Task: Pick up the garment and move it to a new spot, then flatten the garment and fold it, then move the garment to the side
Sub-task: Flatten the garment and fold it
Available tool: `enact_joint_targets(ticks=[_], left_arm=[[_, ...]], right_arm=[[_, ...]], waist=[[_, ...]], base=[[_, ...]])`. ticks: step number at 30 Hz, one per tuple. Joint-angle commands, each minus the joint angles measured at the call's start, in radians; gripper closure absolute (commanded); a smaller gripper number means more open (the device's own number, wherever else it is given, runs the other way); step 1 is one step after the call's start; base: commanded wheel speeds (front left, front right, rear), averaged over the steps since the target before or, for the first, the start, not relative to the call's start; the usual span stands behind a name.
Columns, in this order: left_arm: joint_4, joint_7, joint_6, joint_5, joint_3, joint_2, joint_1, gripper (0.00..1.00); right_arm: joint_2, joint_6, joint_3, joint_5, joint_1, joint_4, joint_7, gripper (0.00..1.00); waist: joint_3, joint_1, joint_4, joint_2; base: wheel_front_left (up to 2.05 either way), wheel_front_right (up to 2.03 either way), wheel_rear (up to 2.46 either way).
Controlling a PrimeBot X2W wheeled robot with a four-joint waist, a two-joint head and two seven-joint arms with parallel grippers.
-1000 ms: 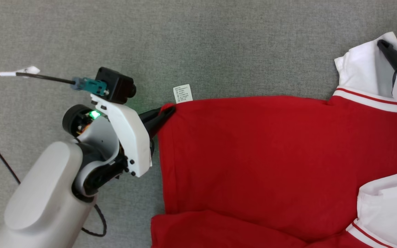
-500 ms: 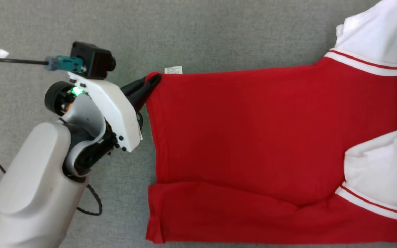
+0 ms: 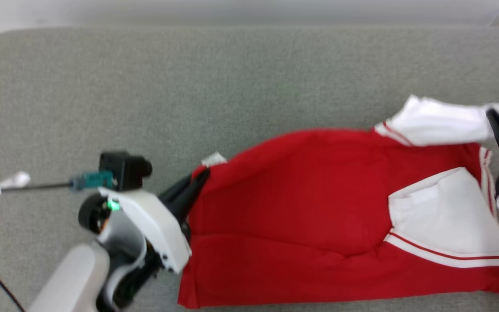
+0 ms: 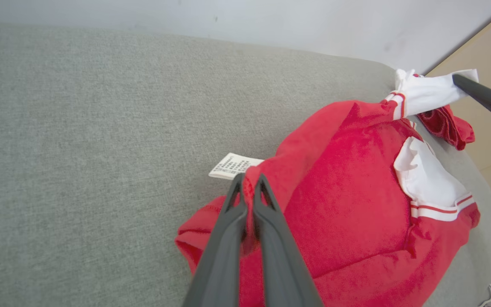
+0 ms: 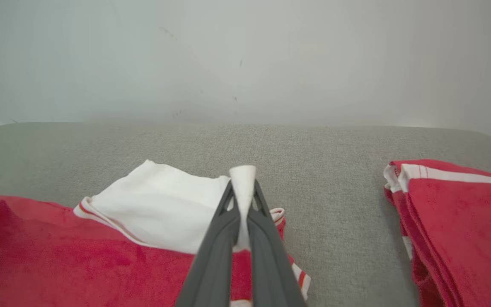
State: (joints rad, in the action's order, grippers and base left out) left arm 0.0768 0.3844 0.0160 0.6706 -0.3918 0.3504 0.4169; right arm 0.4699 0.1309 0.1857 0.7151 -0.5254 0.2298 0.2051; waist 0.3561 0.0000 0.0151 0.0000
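Observation:
The garment is a red shirt with white sleeves, lying crosswise on the grey padded surface. My left gripper is shut on its red hem corner beside the white care label; the left wrist view shows that gripper with red cloth pinched between the fingers and the label just beyond them. At the right edge, my right gripper is shut on the far white sleeve. In the right wrist view a white tip of the sleeve sticks up between the tips of that gripper. The far edge is raised and the near part rests flat.
A folded red and white garment pile lies to the right of the held sleeve, at the surface's end. A pale wall rises behind the far edge. A black cable runs left from my left wrist. Wooden floor lies beyond the right end.
The head camera has pulled back and tilted up, so the wall shows. My right gripper has shut on the white sleeve. The shirt's far edge has risen and its body has bunched.

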Motion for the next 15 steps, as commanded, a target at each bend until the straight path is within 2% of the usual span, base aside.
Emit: enact_joint_targets(ticks=[1, 5, 15], left_arm=[[0.014, -0.013, -0.007, 0.009, -0.001, 0.007, -0.036, 1.0], [0.043, -0.027, -0.03, 0.007, 0.001, 0.014, -0.111, 1.0], [0.064, -0.049, -0.053, 0.012, 0.009, 0.037, -0.216, 1.0]], right_arm=[[0.0, -0.001, -0.022, 0.017, 0.052, -0.026, -0.009, 1.0], [-0.026, -0.001, -0.077, 0.029, 0.189, -0.102, -0.017, 1.0], [-0.088, -0.001, -0.116, 0.013, 0.332, -0.16, 0.002, 1.0]], waist=[[-0.034, 0.0, -0.016, 0.0], [-0.059, 0.0, -0.031, 0.0], [-0.073, 0.0, -0.061, 0.0]], base=[[0.0, 0.0, 0.0], [0.0, 0.0, 0.0], [0.0, 0.0, 0.0]])
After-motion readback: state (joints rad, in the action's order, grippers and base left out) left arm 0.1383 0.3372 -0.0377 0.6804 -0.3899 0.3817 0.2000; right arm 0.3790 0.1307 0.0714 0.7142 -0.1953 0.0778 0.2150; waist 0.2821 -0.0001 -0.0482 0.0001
